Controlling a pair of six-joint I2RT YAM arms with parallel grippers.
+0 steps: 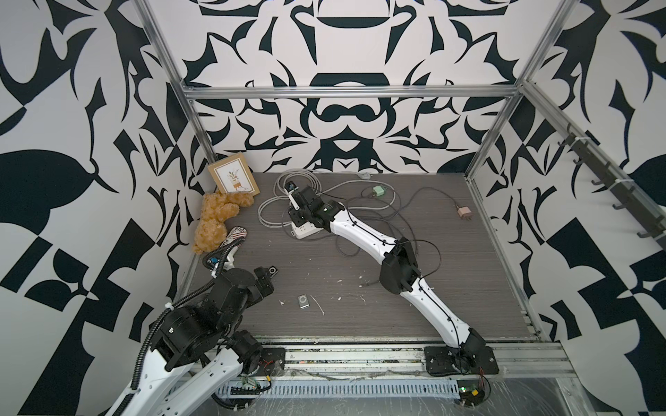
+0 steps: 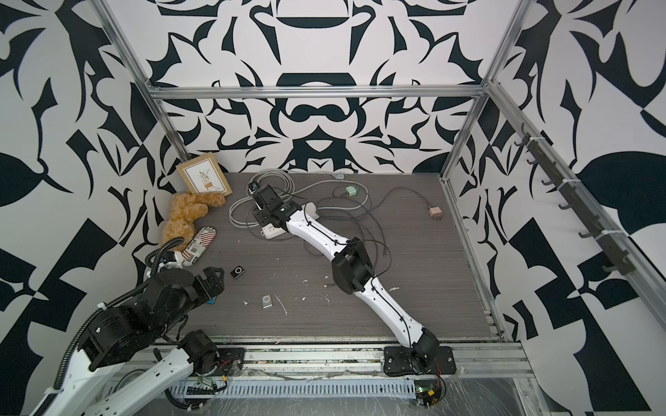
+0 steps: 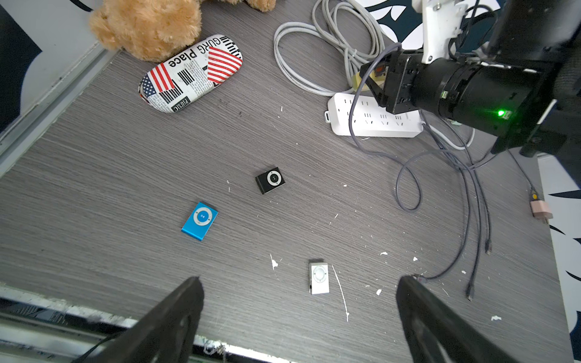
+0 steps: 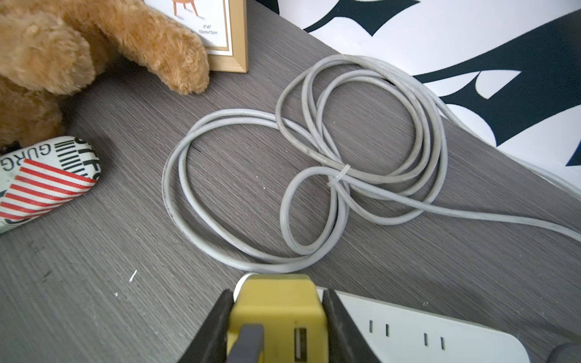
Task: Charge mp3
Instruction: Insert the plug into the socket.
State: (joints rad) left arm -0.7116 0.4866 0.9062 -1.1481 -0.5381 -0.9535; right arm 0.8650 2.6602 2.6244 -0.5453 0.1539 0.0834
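Three small mp3 players lie on the grey table: a black one (image 3: 270, 179), a blue one (image 3: 200, 221) and a silver one (image 3: 319, 278). My left gripper (image 3: 301, 279) hovers wide open above the silver player, holding nothing. At the back, my right gripper (image 4: 276, 295) is shut on a yellow charger block (image 4: 276, 309) at the end of the white power strip (image 4: 408, 333). A grey USB plug (image 4: 248, 342) sits in the charger's face. In both top views the right wrist hides the charger. I cannot tell if its prongs are in the strip.
A coiled grey cord (image 4: 361, 141) lies behind the strip, with thin grey cables (image 3: 408, 188) trailing from it. A teddy bear (image 1: 216, 219), a flag-print case (image 3: 191, 74) and a picture frame (image 1: 234, 178) fill the back left corner. A green charger (image 1: 379, 191) and a pink one (image 1: 463, 212) lie at the back right.
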